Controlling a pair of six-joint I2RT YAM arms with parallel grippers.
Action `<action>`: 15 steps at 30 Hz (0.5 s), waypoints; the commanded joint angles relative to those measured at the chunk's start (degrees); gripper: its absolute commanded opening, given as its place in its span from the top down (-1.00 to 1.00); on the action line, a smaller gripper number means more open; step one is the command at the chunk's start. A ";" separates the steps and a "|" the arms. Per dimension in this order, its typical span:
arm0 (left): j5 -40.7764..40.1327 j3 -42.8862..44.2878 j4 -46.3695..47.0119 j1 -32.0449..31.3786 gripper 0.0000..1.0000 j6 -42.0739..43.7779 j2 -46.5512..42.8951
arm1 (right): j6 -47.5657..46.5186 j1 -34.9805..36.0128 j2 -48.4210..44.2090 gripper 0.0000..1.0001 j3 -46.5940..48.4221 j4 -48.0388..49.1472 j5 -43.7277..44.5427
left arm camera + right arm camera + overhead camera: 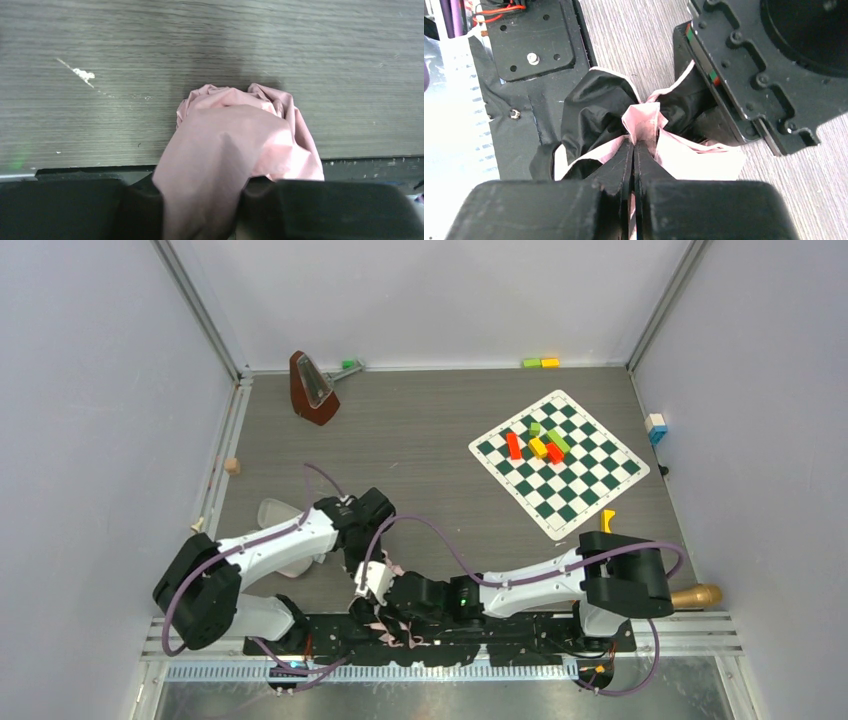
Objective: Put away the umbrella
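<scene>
Grey wood-grain bench (440,440), walled on three sides, with both arms folded inward so that their heads meet at the near edge, between the two bases. A green-and-white chequered mat (600,465) lies on the far right of the bench, well apart from the arms. A brown metronome (312,388) stands upright at the far left. The umbrella (594,110) is collapsed in a crumpled heap at that near edge – black fabric and pale pink fabric bunched together, part on the bench and part over the black base plate. Left pincer (200,192): fingers stand partly apart, a thick wad of the pink fabric fills the gap and touches both; how firmly it is held cannot be judged. Right pincer (634,150): closed tight, fingertips together on a small pink fold at the middle of the heap – left arm's head just beside it. Coloured blocks (540,443) sit in a cluster on the mat.
</scene>
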 commanded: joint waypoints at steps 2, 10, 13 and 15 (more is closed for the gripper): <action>-5.36 -1.32 12.73 1.16 1.00 -1.55 0.89 | 4.88 0.02 -1.72 0.89 -5.99 4.64 -7.61; -3.35 3.84 -1.59 1.16 1.00 -12.51 11.84 | -0.73 -1.72 -10.24 0.88 -7.76 5.72 -3.53; 2.66 7.36 -5.61 1.16 1.00 -12.97 15.54 | -5.63 -1.73 -12.12 0.89 -3.19 0.57 -0.59; 7.57 5.47 -1.87 1.21 1.00 -14.43 15.43 | -8.34 -1.65 -12.59 0.89 -1.32 -0.47 3.18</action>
